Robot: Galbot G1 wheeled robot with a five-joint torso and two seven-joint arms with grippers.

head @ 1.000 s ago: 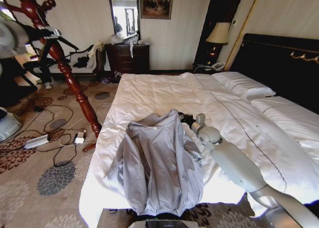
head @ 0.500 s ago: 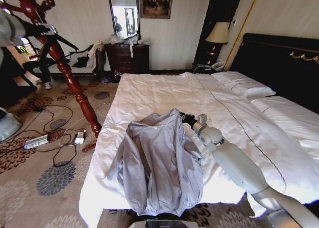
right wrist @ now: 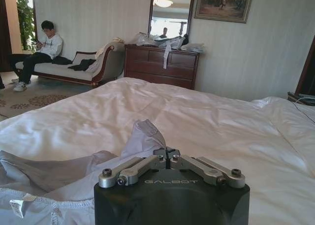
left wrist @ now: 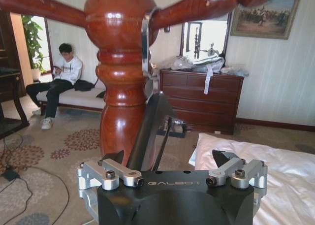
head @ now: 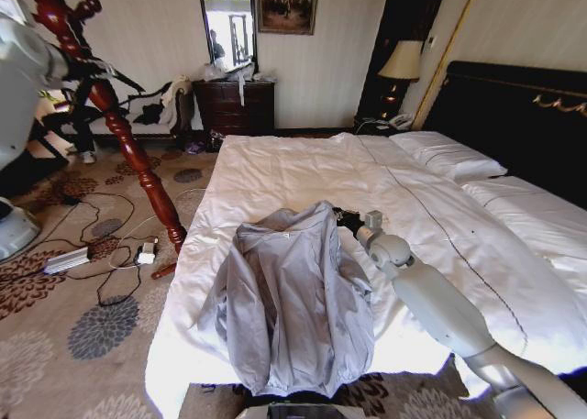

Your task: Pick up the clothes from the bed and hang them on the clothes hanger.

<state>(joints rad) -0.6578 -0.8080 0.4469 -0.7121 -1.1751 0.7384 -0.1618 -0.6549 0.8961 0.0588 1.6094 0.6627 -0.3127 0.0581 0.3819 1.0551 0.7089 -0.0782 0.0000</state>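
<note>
Lying crumpled on the bed [head: 303, 167] near its foot is one grey garment, the clothes [head: 293, 300]. Touching its collar, the right gripper [right wrist: 167, 152] is pinched closed. Away from the bed, the left gripper [left wrist: 172, 168] is spread apart around one clothes hanger [left wrist: 152, 129] at one wooden coat stand [left wrist: 120, 77].

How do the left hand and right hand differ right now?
The left hand is high at the coat stand, open around the clothes hanger. The right hand is low on the bed, shut on the clothes. Both have black bodies with silvery linkages.
</note>
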